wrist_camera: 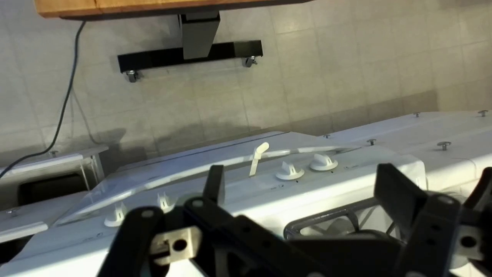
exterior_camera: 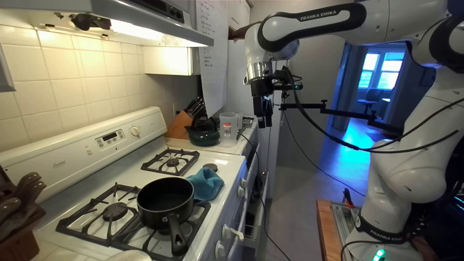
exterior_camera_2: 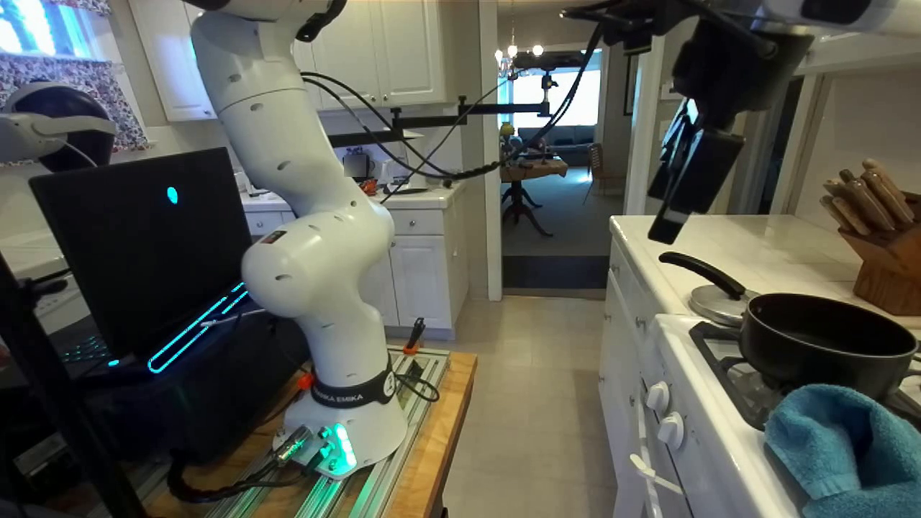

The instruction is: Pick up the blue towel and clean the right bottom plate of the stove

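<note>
Nearest, along the bottom of the wrist view: black gripper (wrist_camera: pixel 301 177) with fingers (wrist_camera: pixel 214 188) well apart and holding nothing — a wide stance presumably meant for taking in cloth. Beyond, mid-frame, white knobs (wrist_camera: pixel 289 172) along the front of the stove (exterior_camera: pixel 132 174), worth avoiding on the way down.

In an exterior view, from the lower left of centre inward: black pan (exterior_camera: pixel 165 197) on the nearer grates (exterior_camera: pixel 82 236), with its handle (exterior_camera: pixel 177 236) aimed at the bottom edge, so turned away from the cloth. Just behind, at lower centre, blue towel (exterior_camera: pixel 207 183), lying bunched and peaked on the stove — good for a pinch from above, though crowded by the pan; touching it or just short of it, impossible to tell. Not yet lifted, so probably at the very start of the job. Past the towel, dark round burner cap (exterior_camera: pixel 210 167) without a grate, likely bare for the sake of wiping and likely the plate meant. Farther off, rear burner (exterior_camera: pixel 173 162), by contrast fully fitted; farthest, on the counter (exterior_camera: pixel 240 148), dark kettle (exterior_camera: pixel 203 136) and clear pitcher (exterior_camera: pixel 228 128), probably parked there to spare the cooking surface.
</note>
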### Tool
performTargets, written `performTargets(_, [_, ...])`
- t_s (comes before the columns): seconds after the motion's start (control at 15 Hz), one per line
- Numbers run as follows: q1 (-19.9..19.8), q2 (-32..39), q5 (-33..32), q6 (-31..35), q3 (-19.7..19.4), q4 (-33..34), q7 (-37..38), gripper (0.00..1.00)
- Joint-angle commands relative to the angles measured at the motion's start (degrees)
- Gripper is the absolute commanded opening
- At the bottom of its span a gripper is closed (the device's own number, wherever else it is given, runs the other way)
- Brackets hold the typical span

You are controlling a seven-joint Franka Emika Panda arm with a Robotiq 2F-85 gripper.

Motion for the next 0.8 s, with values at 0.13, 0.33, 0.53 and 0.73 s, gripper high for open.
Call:
performTargets(0.13, [-0.5,2.39,-0.58,13.76,0.05,-1.24,-10.58,1.0])
performTargets(0.33, [0.06,4.77,0.68,20.19,-0.09,-2.71,-17.17,1.0])
performTargets(0.53, [0.32,6.67,2.17,23.32,-0.25,-4.23,-22.96,1.0])
performTargets(0.73, [-0.01,8.92,3.08,24.01,-0.28,-4.4,-26.83,1.0])
